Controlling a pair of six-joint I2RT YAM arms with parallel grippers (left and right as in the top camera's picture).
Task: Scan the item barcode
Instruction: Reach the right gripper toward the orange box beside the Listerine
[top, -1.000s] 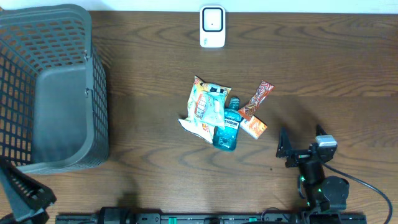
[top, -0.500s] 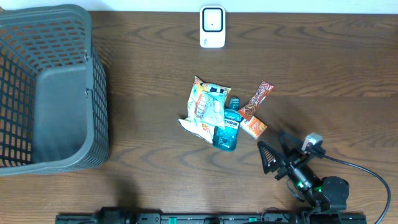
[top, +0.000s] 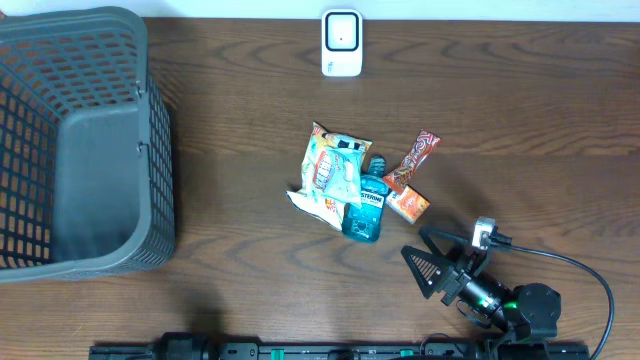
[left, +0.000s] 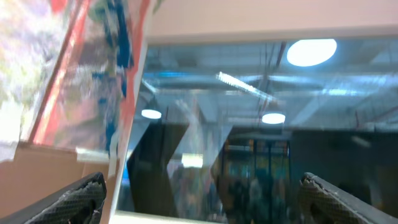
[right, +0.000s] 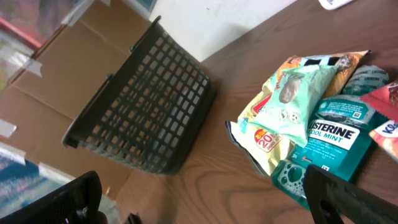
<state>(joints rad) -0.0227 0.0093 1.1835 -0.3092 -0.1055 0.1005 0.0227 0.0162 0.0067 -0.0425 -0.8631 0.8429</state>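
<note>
Fingers spread wide on right gripper and left gripper, both empty.
I'd square the right one over the teal plastic Listerine bottle, leaving its barcode uncovered.

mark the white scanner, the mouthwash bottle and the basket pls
white scanner (top: 341, 42): overhead view, middle of its front face.
mouthwash bottle (right: 336, 130): right wrist view, on the printed front label.
basket (top: 160, 170): overhead view, on the mesh wall nearest the items.
</note>
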